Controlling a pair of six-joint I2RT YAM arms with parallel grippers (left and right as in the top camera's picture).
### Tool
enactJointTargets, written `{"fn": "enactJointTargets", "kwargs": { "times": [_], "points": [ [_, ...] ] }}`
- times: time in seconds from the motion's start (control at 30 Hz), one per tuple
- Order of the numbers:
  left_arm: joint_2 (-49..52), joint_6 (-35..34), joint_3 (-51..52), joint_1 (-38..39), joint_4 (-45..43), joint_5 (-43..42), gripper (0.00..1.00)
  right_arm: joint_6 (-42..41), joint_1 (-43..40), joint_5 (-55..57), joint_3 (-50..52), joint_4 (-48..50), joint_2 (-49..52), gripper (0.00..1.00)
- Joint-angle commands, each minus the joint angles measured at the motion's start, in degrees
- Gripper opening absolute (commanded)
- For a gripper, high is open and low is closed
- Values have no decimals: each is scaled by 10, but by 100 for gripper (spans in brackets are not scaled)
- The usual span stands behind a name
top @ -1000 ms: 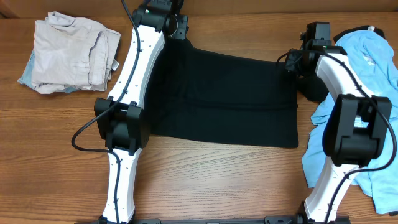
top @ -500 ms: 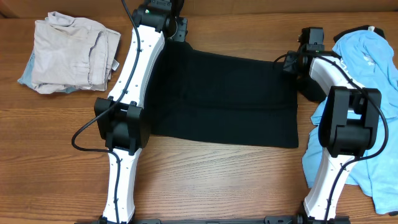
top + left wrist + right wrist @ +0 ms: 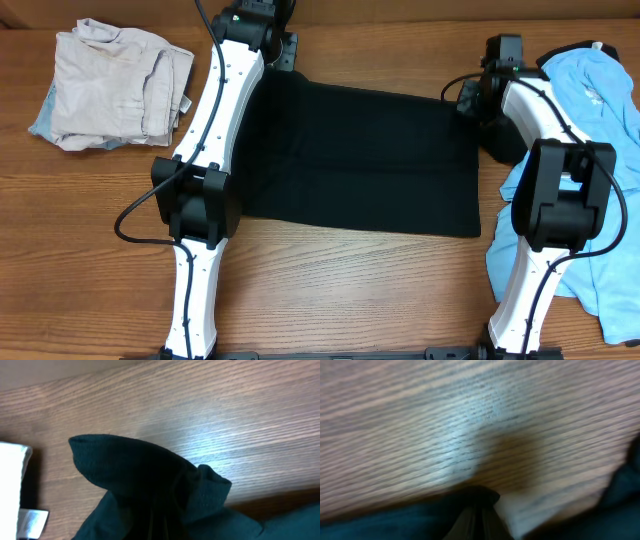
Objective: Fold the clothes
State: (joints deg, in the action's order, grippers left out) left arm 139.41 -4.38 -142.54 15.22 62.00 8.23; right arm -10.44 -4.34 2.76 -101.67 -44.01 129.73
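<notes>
Overhead view showed the left gripper (image 3: 287,52) and right gripper (image 3: 470,97) each clamped narrow on a far corner of the black T-shirt (image 3: 370,160) spread on the table (image 3: 350,290).

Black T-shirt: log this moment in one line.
black T-shirt: spread on table | left gripper: shut on its far-left corner | right gripper: shut on its far-right corner

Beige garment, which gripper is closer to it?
Left. The left gripper pinches the black shirt's corner nearest the beige garment; the right gripper is across the shirt.
</notes>
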Motion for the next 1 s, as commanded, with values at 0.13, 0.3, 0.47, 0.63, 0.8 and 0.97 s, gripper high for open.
{"fn": "enactJointTargets", "kwargs": {
  "times": [0.13,0.3,0.47,0.63,0.8,0.97],
  "points": [
    [-5,-8,-10,-7,60,45,4,0,1,-31,-87,-154,-54,4],
    [-8,-45,-15,-7,122,69,4,0,1,-55,-87,-238,-82,4],
    [-20,-75,-32,-7,193,79,4,0,1,-66,-87,-287,-119,4],
    [-48,-92,-32,-10,263,79,4,-1,2,-83,-86,-339,-138,4],
    [-53,-101,-32,-10,328,119,4,-23,12,-84,-57,-352,-144,4],
    [-55,-108,-30,-12,348,87,4,-31,23,-71,20,-324,-191,4]
  ]
}}
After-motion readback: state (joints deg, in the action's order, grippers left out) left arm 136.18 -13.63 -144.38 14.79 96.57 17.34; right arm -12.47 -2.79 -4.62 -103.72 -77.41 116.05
